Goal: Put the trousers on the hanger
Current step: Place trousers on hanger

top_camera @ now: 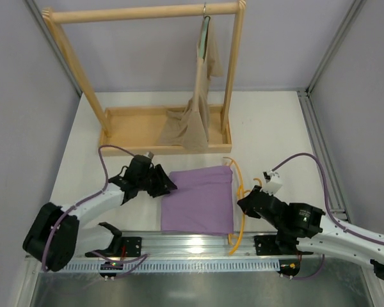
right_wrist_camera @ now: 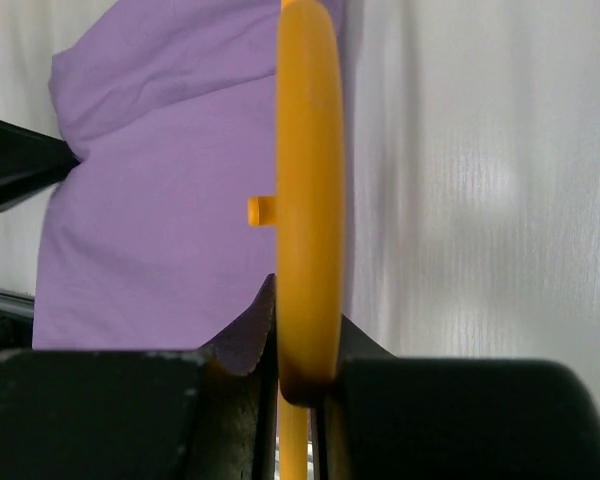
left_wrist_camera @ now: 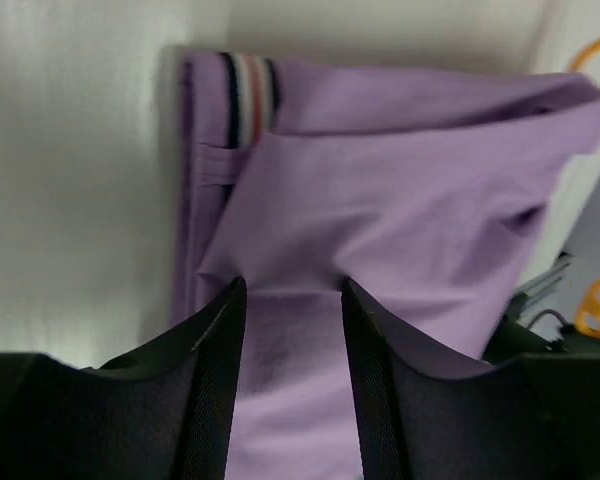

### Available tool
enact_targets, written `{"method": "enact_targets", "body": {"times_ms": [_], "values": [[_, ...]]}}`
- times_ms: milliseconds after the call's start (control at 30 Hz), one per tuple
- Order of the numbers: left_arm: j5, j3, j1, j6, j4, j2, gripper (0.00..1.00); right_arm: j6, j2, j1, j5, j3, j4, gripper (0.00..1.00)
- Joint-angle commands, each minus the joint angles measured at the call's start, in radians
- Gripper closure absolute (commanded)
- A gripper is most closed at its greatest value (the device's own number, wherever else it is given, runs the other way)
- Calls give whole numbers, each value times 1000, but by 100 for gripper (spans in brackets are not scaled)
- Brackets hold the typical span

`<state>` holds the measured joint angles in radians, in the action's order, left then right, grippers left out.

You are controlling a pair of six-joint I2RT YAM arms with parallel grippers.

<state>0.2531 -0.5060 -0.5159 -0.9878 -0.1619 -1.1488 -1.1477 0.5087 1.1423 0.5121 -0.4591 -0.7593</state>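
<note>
**Trousers folded between the hands, hanger pinched in the right**

The lilac trousers [top_camera: 198, 199] lie folded flat on the tabletop [top_camera: 269, 128], between the two hands. Their edge reaches the fingertips of the left hand [left_wrist_camera: 290, 290]. The striped waistband lies ahead of those fingertips, a little to one side. This hand is spread. Its two fingers stand apart with purple cloth lying in the gap, and the cloth is not pinched.

The thin orange hanger [right_wrist_camera: 310, 180] runs along the opposite edge of the trousers, just beside the cloth. The right hand [right_wrist_camera: 308, 330] is pressed together on the hanger's bar, which rises straight out from between its fingers.

Well beyond both hands stands a wooden rack [top_camera: 141, 13] with a beige garment [top_camera: 198, 121] hanging from it.
</note>
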Motion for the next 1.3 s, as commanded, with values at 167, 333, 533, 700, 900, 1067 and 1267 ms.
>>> {"method": "enact_targets", "body": {"times_ms": [167,333,533,700,900,1067,1267], "values": [[-48,72,-1,26,258,-294,58,-46,-148,-1,103,-24,-118,96],[-18,69,-3,14,318,-342,58,72,-184,-1,108,-147,-135,96],[9,17,-3,18,283,-316,58,198,26,-1,97,-523,-267,96],[-4,-49,-1,41,136,-224,57,220,212,-3,86,-762,-414,96],[-60,-203,-1,124,-134,4,49,252,322,-1,40,-961,-498,96],[26,-321,-3,109,-206,219,40,289,395,-1,-63,-998,-508,96],[181,-370,-4,-28,-191,308,32,368,447,-1,-156,-990,-436,96]]}}
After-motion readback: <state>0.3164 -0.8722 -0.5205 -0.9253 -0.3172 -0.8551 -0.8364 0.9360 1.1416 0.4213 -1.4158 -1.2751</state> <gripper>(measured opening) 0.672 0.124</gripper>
